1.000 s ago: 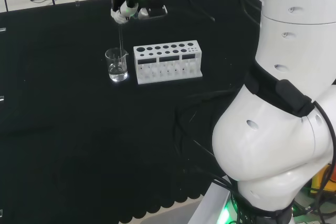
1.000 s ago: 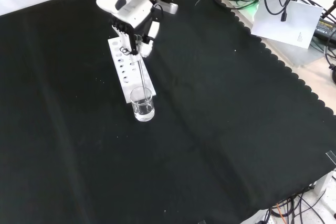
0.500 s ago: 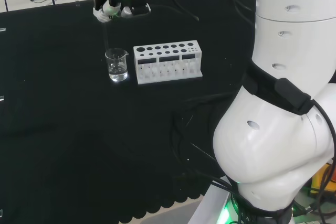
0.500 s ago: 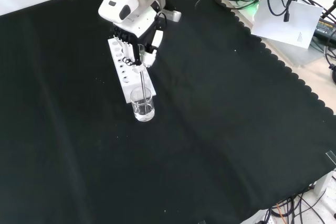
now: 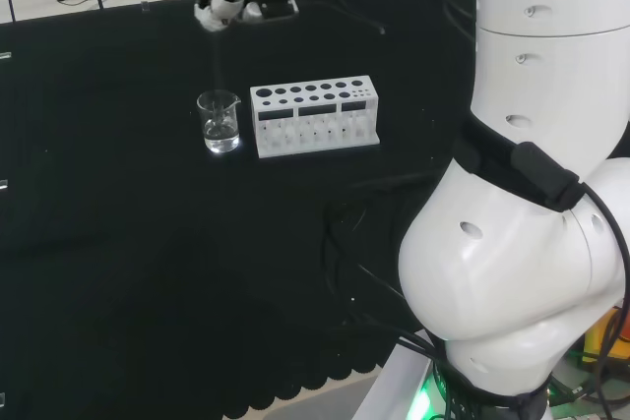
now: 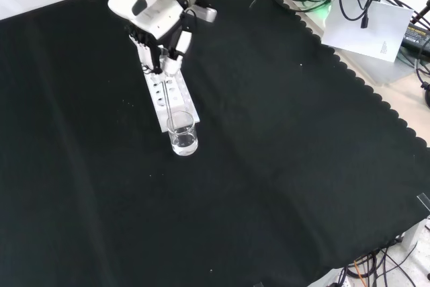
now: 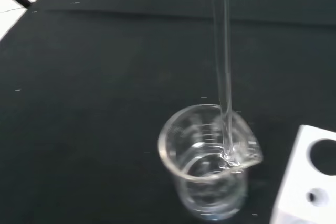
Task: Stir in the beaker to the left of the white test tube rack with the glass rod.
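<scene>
One white rectangular test tube rack [image 5: 314, 119] with two rows of round holes stands on the black cloth [image 6: 282, 166]. In the head view, one small clear glass beaker [image 5: 219, 122] holding a shallow layer of clear liquid sits just left of it. The black and white hand [image 6: 161, 44] hangs above with fingers curled round one thin clear glass rod [image 7: 224, 93], which hangs near upright with its lower end inside the beaker at the liquid by the spout.

Clear glossy glass: beaker [image 7: 211, 165] and rod [image 7: 224, 77]. Matt black cloth [image 6: 282, 166] (slightly creased); smooth white plastic rack [image 5: 315, 115].
</scene>
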You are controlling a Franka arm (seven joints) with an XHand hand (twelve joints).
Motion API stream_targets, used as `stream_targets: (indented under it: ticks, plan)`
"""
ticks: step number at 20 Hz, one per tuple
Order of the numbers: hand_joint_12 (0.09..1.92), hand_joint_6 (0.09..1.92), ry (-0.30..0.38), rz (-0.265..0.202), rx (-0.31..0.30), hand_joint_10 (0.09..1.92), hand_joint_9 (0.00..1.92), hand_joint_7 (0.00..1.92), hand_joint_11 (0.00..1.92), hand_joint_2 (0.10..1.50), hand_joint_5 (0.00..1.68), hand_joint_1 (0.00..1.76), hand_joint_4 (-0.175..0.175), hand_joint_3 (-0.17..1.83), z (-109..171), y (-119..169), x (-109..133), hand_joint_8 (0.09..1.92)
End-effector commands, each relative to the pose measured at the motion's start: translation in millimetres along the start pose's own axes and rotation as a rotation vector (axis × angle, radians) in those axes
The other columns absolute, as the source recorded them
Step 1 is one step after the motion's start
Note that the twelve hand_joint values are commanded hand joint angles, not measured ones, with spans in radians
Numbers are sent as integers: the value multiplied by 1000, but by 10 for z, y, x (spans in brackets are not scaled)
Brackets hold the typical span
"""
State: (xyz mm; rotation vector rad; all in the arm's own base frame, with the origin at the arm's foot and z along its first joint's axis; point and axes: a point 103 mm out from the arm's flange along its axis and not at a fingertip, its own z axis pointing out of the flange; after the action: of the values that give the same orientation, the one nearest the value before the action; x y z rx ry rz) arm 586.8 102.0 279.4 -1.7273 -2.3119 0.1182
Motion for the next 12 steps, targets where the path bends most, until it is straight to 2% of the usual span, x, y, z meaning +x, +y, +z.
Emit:
stream_targets:
  ticks: [1,5,12]
  plan:
    - [425,87,5,36,-5,776,1601,1323,1678,1057,1421,1326,-175,-175,-31,-78,-198,738]
    - [425,87,-1,23,11,777,1601,1324,1678,1057,1421,1326,-175,-175,37,-149,-99,736]
    - [424,87,-19,-50,23,777,1601,1324,1678,1057,1422,1326,-175,-175,94,-261,411,735]
